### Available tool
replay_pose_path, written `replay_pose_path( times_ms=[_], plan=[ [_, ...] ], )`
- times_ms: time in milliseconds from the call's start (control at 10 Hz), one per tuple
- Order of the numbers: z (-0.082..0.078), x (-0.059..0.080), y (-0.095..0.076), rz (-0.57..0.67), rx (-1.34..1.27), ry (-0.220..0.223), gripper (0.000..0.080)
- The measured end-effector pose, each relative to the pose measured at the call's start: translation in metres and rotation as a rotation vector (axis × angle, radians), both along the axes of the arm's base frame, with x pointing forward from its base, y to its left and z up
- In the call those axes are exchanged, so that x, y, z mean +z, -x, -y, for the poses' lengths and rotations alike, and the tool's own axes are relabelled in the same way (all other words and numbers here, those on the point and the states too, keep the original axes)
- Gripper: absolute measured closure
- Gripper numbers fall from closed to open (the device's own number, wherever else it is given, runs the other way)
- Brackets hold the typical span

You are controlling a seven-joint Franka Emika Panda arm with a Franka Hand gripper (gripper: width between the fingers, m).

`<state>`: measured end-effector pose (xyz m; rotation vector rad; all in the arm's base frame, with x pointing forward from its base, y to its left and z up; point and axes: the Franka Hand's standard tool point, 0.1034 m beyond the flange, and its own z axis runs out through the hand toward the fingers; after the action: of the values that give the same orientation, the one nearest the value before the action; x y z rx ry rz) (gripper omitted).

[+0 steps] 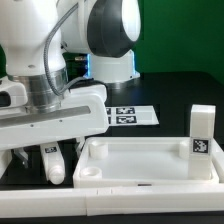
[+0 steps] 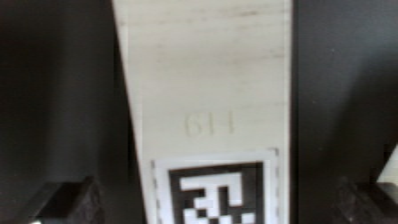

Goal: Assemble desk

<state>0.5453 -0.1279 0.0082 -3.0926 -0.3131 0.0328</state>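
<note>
**Desk kit on a black table (image 1: 170,95), exterior and wrist views.** The arm (image 1: 60,40) reaches down at the exterior view's left, and its gripper (image 2: 222,200) is low over the table, just beside the left end of the panel (image 1: 140,160). The panel lies flat with its raised rim upward, spanning the lower middle and right of the exterior view. A round socket (image 1: 90,172) shows in its corner nearest the gripper. In the wrist view a leg (image 2: 205,90) runs lengthwise between the two dark fingers (image 2: 68,200), with its black-and-white tag (image 2: 222,190) facing the camera. A dark gap separates the leg from the finger on each side, so the jaws stand wide open around the leg and grip nothing. A second leg (image 1: 201,130) stands upright at the exterior view's right, at the panel's near right corner, with a tag on the face toward the camera. Whether it is seated in a socket or only stands against the rim cannot be told. The marker board (image 1: 128,114) lies flat on the table behind the panel, near the arm's base.
</note>
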Motion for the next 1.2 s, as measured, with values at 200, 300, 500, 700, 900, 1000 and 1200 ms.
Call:
replay_pose_path(
  times_ms=[200,300,500,700,900,1000,1200],
  plan=[
    [0.001,0.000,0.000,0.000,-0.001,0.000,0.0396],
    [0.001,0.000,0.000,0.000,-0.001,0.000,0.0396],
    [0.002,0.001,0.000,0.001,-0.002,0.001,0.0517],
    [0.002,0.029,-0.008,0.011,0.034,-0.009,0.0517],
    [-0.024,0.067,-0.010,0.043,0.178,0.014,0.0517],
    [-0.048,0.083,-0.002,0.073,0.307,0.030,0.0517],
    [-0.052,0.083,0.010,0.074,0.423,0.030,0.0515]
  ],
)
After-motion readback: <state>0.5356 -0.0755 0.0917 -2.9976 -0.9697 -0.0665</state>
